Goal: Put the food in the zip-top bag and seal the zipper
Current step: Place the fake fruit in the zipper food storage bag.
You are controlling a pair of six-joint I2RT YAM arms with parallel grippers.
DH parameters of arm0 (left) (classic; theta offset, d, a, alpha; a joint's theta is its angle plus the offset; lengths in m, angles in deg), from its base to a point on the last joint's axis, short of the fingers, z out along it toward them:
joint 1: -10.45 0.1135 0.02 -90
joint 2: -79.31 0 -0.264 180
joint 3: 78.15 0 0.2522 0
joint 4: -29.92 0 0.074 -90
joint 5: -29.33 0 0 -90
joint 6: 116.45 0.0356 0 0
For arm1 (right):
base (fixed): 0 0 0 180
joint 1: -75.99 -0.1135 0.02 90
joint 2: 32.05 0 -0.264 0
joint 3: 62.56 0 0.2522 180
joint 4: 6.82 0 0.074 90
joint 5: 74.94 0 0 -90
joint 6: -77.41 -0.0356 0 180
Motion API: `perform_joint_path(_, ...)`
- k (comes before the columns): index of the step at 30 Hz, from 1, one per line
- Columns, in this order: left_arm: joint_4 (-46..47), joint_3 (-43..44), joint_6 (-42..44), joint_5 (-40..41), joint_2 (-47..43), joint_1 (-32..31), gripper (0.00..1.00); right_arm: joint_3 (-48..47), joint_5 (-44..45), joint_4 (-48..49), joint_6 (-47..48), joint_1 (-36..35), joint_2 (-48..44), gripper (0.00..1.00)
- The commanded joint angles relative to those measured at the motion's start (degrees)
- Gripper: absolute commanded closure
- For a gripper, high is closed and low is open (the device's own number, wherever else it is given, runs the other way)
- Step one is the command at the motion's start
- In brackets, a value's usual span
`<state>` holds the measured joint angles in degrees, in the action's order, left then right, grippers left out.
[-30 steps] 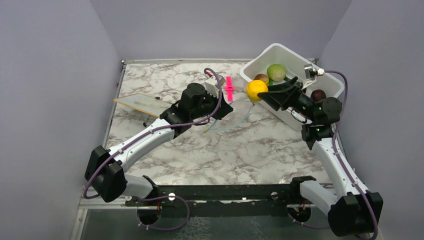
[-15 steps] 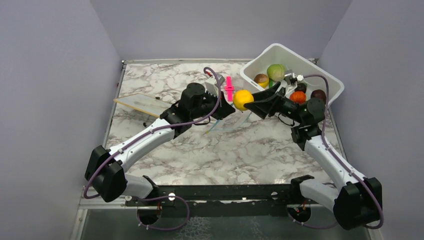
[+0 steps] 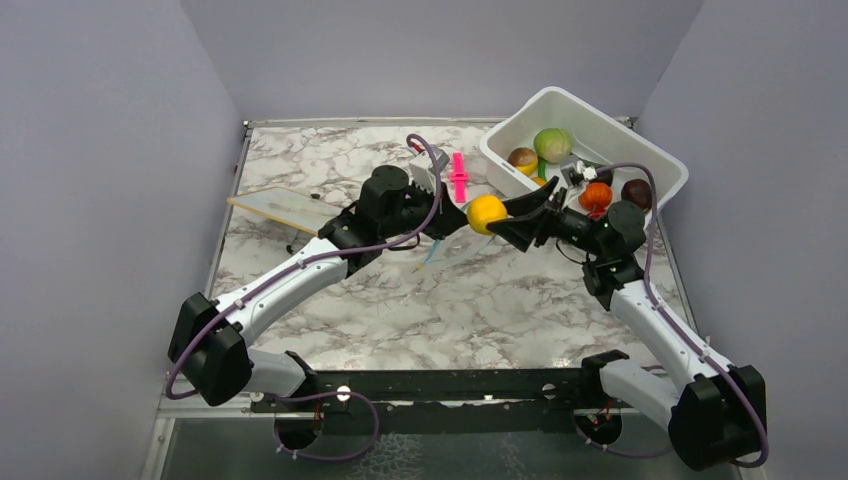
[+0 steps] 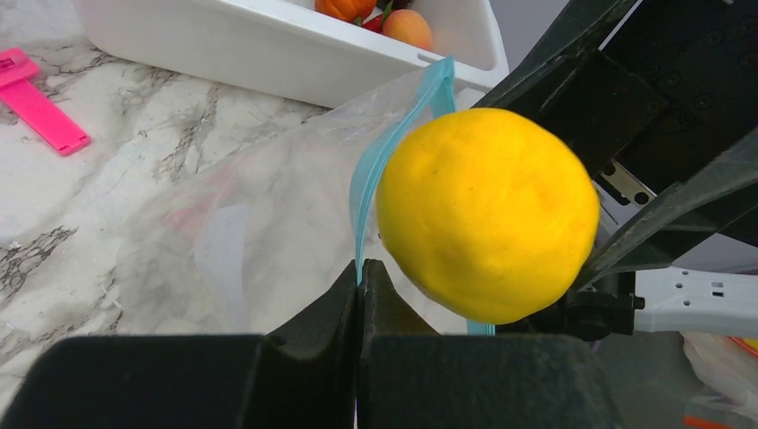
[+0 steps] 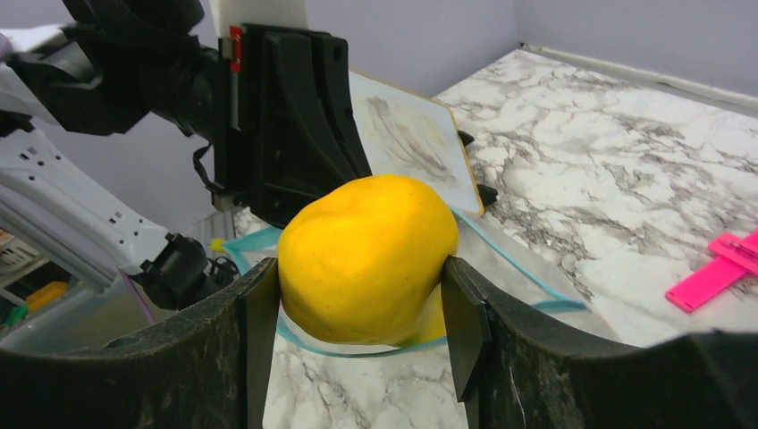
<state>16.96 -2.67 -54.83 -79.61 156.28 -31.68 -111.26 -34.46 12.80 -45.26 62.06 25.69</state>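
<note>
- Right wrist view: the fruit [image 5: 366, 259], yellow and round, is clamped between the two fingers of the right gripper [image 5: 362, 295] at their tips, clear of the table.
- Just ahead of and below those tips the zipper [image 5: 501, 246] curves in a teal loop, which marks the open mouth of the bag. The fruit overlaps the loop's near side, so I judge it to be at the mouth and not yet inside. How far in it sits cannot be told.
- In the left wrist view, the left gripper [image 4: 360, 268] has its fingers pressed together on one lip of the bag [image 4: 259, 206], and the strip rises from the pinch. The fruit hangs just right of the strip, and the pouch's body spreads off to the left.
- The coming move probably turns on lowering the fruit down through the open mouth and letting it go into the bag. The right arm carries, while the left only holds the lip up.
- In the top view, the tub [image 3: 640, 150] sits behind the right gripper with the other food [image 3: 552, 144], and the clip [image 3: 459, 176] lies beyond the left gripper's tips.
</note>
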Motion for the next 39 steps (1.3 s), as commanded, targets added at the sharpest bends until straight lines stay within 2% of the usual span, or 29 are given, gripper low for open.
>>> perform_joint_path(1, 0.97, 1.16, 1.05, -0.98, -1.83, 0.03, 1.00, 0.22, 0.33, -8.13, 6.52, -0.22, -1.35, 0.77)
perform_joint_path(6, 0.73, 1.24, 2.82, -2.18, -2.51, 0.01, 1.00, -2.54, 1.56, -15.52, 9.70, -0.22, -1.17, 0.77)
perform_joint_path(12, 1.91, 0.32, 4.61, -3.32, -3.84, -0.03, 1.00, -2.46, 1.50, -16.40, 9.53, -0.22, -1.15, 0.77)
perform_joint_path(23, 5.21, -1.88, 6.30, -7.05, -5.12, -0.01, 1.00, -7.21, 5.94, -26.53, 12.36, -0.22, -1.75, 0.73)
perform_joint_path(29, 4.82, -1.41, 6.58, -7.03, -4.91, 0.03, 1.00, -13.49, 4.66, -33.95, 12.13, -0.22, 1.49, 0.55)
perform_joint_path(35, 4.50, -1.47, 7.22, -6.59, -4.90, 0.03, 1.00, -17.63, 7.92, -39.63, 11.81, -0.22, 1.18, 0.44)
perform_joint_path(39, 4.07, -1.74, 8.26, -5.80, -4.83, 0.00, 1.00, -19.80, 6.61, -42.09, 11.00, -0.22, 1.50, 0.39)
